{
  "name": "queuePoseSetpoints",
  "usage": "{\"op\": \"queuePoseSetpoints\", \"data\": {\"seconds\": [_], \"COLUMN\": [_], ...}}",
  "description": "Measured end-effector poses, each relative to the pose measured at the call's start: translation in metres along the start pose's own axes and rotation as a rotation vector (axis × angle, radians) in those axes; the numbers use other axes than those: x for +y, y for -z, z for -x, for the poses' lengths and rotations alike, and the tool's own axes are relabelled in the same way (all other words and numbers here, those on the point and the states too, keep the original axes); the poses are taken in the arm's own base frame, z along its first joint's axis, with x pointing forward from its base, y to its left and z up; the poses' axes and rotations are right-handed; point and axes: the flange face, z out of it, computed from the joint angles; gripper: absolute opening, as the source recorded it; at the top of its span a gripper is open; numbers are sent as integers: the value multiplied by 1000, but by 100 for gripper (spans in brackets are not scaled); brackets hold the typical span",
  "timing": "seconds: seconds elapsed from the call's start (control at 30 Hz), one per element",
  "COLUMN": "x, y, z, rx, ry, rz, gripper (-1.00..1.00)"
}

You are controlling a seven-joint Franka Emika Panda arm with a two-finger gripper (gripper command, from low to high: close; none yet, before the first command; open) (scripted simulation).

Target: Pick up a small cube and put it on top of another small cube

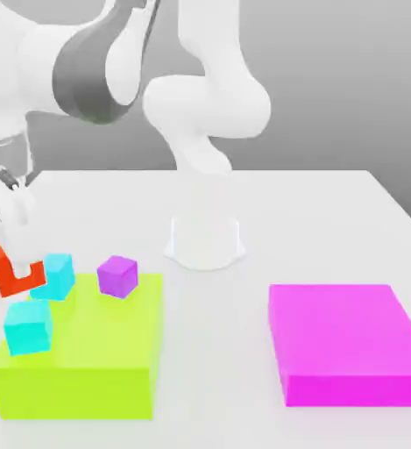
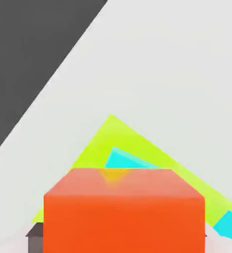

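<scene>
- Orange-red and hard to miss — the small orange-red cube (image 1: 14, 270) hangs at the exterior view's left edge, above the table and higher than the near-left corner of the lime block (image 1: 77, 351), with the gripper (image 1: 7, 230) directly over it.
- Fingers clenched on that cube, gripping it from above; in the exterior view it reads almost like an L-shape, the pale fingers covering part of it.
- My read: it is carried high so it can pass over the things standing on the block instead of knocking into them.
- Just beside it, a cyan cube (image 1: 58, 274) sits on the lime block's far-left part, a second cyan cube (image 1: 27, 326) stands nearer the camera, and a purple cube (image 1: 117, 275) is further to the exterior view's right — any of these small ones could serve as the base.
- Well apart on the white table (image 1: 331, 228), a flat magenta block (image 1: 344, 344) plays no part right now.
- Hand view: the orange-red cube's broad face looms close, lime and cyan peeking past it — so it confirms the grasp and what lies below, while the exterior view gives the layout.
</scene>
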Motion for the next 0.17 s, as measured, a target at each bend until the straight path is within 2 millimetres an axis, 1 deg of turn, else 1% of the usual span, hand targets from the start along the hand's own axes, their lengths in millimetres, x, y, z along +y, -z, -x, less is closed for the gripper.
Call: {"op": "queuePoseSetpoints", "data": {"seconds": [0.03,0.07,0.17], "x": [1,1,1], "y": [-14,-24,-24], "z": [0,0,0], "rx": [0,0,0], "ry": [0,-1,0], "rz": [0,0,0], "gripper": [-100,100,100]}}
